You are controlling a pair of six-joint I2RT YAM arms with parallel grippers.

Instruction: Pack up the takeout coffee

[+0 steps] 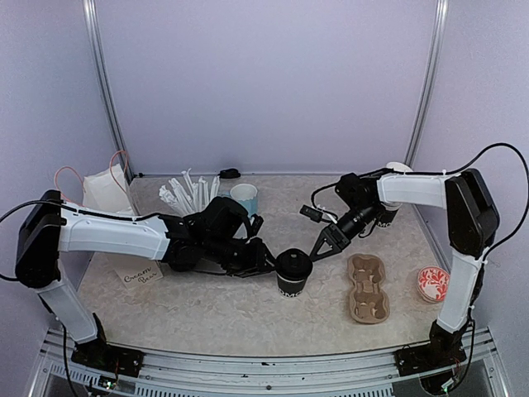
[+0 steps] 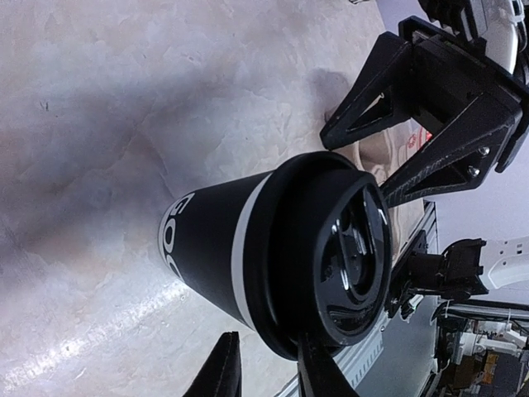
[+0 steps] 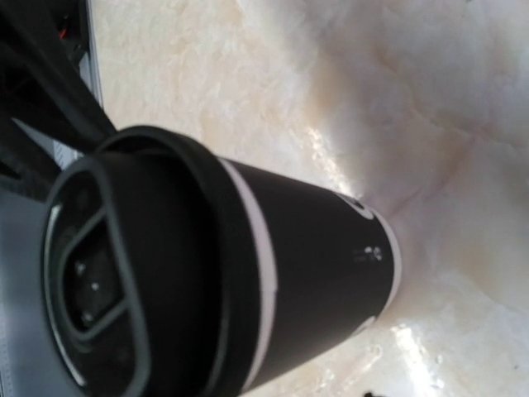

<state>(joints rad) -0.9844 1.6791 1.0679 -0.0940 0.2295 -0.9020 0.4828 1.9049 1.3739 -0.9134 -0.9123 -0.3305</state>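
One takeout coffee cup [image 1: 293,275], black with white lettering and a black lid, stands upright mid-table. It fills the left wrist view [image 2: 248,248] and the right wrist view [image 3: 314,256]. My left gripper [image 1: 266,263] sits at the cup's left side, its two fingers [image 2: 223,372] a little apart with only table between them, one close to the lid's rim. My right gripper [image 1: 319,251] hangs just right of the lid, its fingers [image 2: 364,91] half open with nothing in them. A second black cup [image 1: 386,219] is mostly hidden behind the right forearm.
A brown cardboard cup carrier [image 1: 368,288] lies right of the cup, and a red-and-white round piece [image 1: 431,284] lies further right. At the back are a light blue mug [image 1: 245,198], white sticks [image 1: 186,194] and a white paper bag with writing on it.
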